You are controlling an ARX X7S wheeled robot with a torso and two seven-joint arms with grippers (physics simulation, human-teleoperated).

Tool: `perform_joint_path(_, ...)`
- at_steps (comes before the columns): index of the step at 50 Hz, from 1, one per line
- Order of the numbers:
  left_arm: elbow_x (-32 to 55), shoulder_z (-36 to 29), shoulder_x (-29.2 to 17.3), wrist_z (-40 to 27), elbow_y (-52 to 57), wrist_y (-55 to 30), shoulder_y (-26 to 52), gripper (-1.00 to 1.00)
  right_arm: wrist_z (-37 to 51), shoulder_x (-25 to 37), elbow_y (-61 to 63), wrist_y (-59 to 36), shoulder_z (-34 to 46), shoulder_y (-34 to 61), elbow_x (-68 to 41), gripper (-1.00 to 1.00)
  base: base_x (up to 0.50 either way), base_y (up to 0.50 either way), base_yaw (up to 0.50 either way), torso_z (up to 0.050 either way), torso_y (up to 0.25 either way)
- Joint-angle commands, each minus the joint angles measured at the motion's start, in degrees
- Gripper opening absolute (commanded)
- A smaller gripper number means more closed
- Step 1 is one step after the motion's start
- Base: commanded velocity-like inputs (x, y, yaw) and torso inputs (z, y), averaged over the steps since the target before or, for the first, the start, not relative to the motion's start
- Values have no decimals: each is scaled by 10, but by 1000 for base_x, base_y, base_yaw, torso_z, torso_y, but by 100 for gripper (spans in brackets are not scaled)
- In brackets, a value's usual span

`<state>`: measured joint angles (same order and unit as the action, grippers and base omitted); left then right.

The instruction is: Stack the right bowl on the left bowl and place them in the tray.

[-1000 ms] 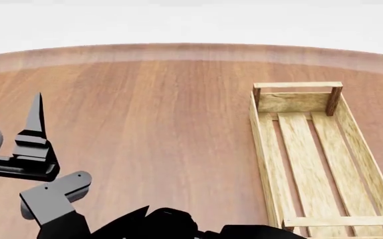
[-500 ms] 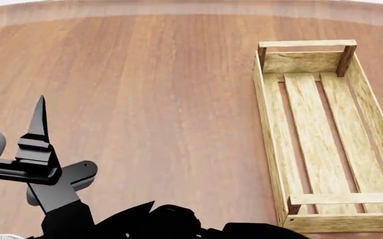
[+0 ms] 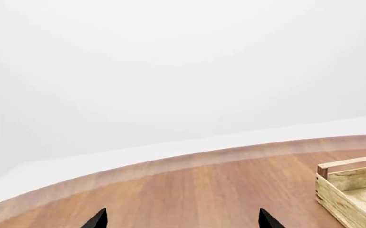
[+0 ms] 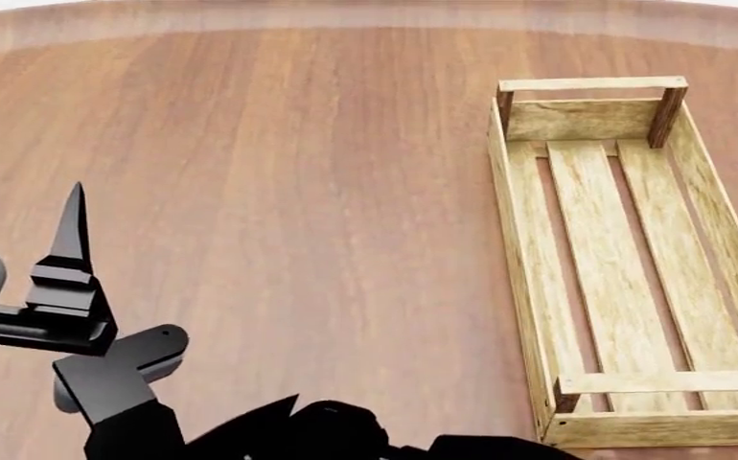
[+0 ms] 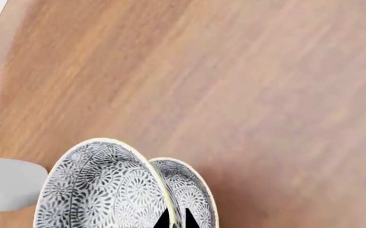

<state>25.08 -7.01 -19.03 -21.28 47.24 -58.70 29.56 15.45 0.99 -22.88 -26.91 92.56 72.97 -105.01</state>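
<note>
The left gripper point(image 4: 73, 251) is hanging wide and empty over the table point(image 4: 280, 172), lifted slightly from half a second ago while the head view is holding steady. In the wrist view the right gripper point(image 5: 176, 221) is seemingly pinching the rim of two nested bowls point(image 5: 116, 190). The tray point(image 4: 618, 268), sitting right, is waiting empty

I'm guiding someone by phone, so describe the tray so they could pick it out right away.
Look over the big reddish-brown wooden table to the robot's right side. There lies the tray, a long rectangular crate of pale wood with three slats along its bottom, low plank sides and darker corner posts. Nothing sits inside it, and its light planks stand out against the table.
</note>
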Motion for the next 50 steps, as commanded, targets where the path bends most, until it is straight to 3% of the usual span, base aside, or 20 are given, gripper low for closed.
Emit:
perform_joint_path(1, -10, 5, 4, 8, 1, -6, 2, 100, -28, -10, 12, -28, -20, -7, 16, -100, 0, 0, 0, 0, 0)
perform_joint_path(7, -8, 2, 3, 10, -3, -1, 1, 100, -29, -10, 10, -27, -20, -9, 20, -100, 0, 0, 0, 0, -234)
perform_joint_path(18, 1, 14, 6, 12, -2, 14, -8, 100, -28, -10, 5, -21, -20, -10, 17, -100, 0, 0, 0, 0, 0)
perform_joint_path(19, 1, 13, 5, 12, -3, 15, -8, 100, -25, -10, 8, -17, -20, -12, 21, 100, 0, 0, 0, 0, 0)
perform_joint_path(34, 3, 13, 2, 8, -6, 22, -14, 100, -31, -10, 19, -17, -21, -18, 45, 100, 0, 0, 0, 0, 0)
perform_joint_path(50, 9, 13, 1, 5, -6, 23, -11, 100, -27, -10, -51, -73, -16, -14, -58, 100, 0, 0, 0, 0, 0)
